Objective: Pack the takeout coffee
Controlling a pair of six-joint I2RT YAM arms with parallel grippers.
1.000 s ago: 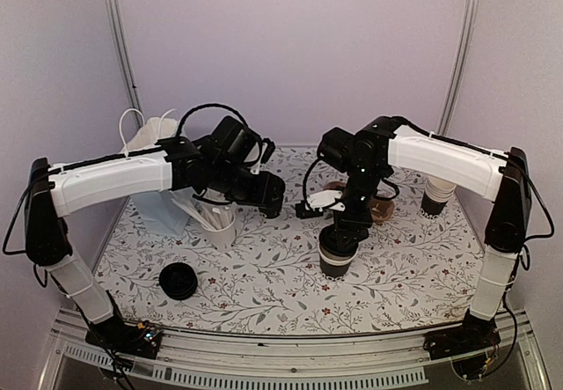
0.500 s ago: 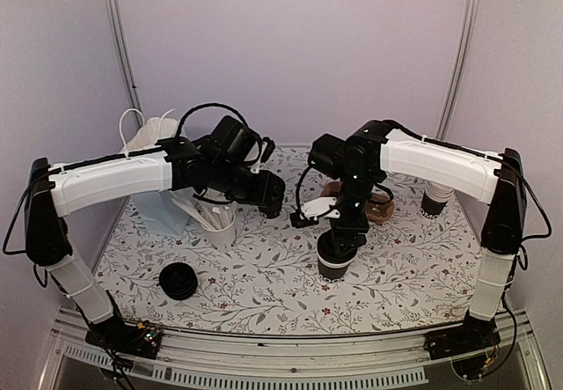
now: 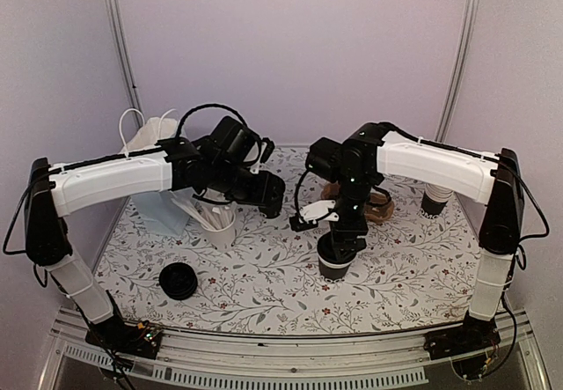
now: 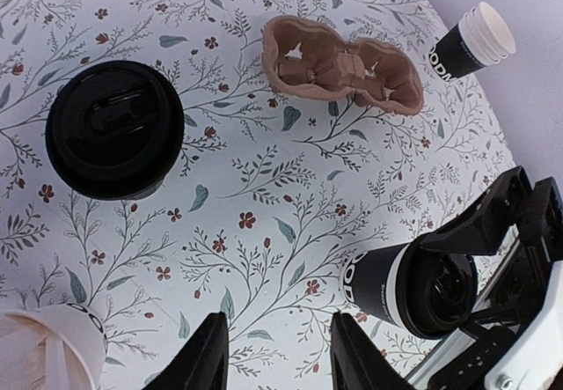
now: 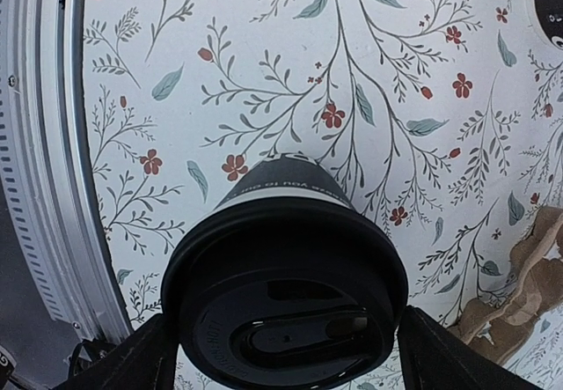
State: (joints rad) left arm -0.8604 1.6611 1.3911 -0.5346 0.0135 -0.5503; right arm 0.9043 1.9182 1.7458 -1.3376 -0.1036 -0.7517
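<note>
Carrier [image 4: 341,66] near takeout coffee [image 5: 286,315], apparently apart

Right pincer [image 3: 339,247] hides the takeout coffee [image 3: 332,268] lid (top view); white cup [image 4: 44,350] cropped.

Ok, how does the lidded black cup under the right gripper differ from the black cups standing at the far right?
The takeout coffee wears a black plastic lid; the cup stack is open-topped, showing cream rims. The takeout coffee is one cup; the cup stack is several nested. The takeout coffee sits between the right gripper's fingers; the cup stack stands apart, past the carrier. Both are upright black paper cups with white print.
</note>
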